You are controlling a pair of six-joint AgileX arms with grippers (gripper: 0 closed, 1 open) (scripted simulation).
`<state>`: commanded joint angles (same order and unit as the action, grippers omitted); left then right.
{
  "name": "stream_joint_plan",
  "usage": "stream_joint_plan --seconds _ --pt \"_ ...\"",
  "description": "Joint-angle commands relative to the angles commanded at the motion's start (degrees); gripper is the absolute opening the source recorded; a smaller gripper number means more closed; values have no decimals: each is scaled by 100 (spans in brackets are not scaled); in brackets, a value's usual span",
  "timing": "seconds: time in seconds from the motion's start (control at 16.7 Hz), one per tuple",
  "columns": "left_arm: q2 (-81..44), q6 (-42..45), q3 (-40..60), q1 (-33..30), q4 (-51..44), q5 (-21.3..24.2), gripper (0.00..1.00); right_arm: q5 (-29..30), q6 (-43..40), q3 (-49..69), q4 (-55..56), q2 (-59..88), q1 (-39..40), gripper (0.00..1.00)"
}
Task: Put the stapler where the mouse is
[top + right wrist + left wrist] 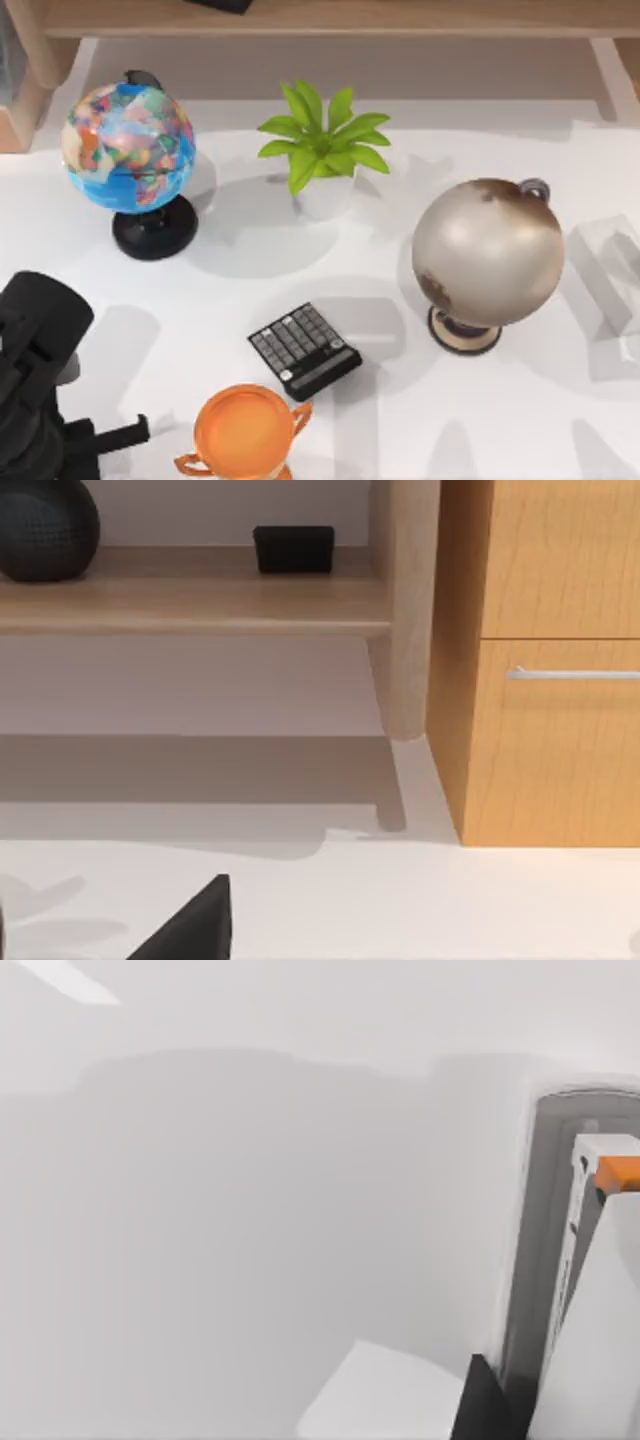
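Step in hand, as I judge it: locate and approach the stapler; nothing is gripped yet. I cannot identify the stapler or mouse with confidence. The only candidates are a pale boxy shape (606,272) at the counter's (200,320) 3 o'clock edge, and a grey-white object with an orange tip (600,1260) close in the left wrist view. Left arm (35,370) sits at 8 o'clock, with the left claw (120,432) low near the 7 o'clock edge; spread or pressed together, cannot tell. The right claw (190,925) shows as a dark wedge facing the shelf (190,605) and wooden cabinet (550,680); state likewise cannot tell.

To do the step well, confirm which object is the stapler before committing. Come down from above, clear of both globes, and grip across its narrow body so it stays level. The mouse's spot will likely need clearing first.

Count:
- Two globes: a blue globe (128,148) at 10 o'clock and a tan globe (488,252) at 3 o'clock.
- One potted plant (322,145) at 12 o'clock.
- One calculator (304,350) just below centre.
- One orange cup (243,432) at 6 o'clock.
- One pale boxy shape.
- On the shelf, one black box (293,549) and one dark ball (45,528).
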<state>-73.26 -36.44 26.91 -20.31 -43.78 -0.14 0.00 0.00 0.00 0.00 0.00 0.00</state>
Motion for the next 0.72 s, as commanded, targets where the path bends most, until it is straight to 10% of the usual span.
stream_joint_plan --seconds 0.72 --pt "352 -9 398 -8 -755 1 0 0 0 0 0 0 0 100"
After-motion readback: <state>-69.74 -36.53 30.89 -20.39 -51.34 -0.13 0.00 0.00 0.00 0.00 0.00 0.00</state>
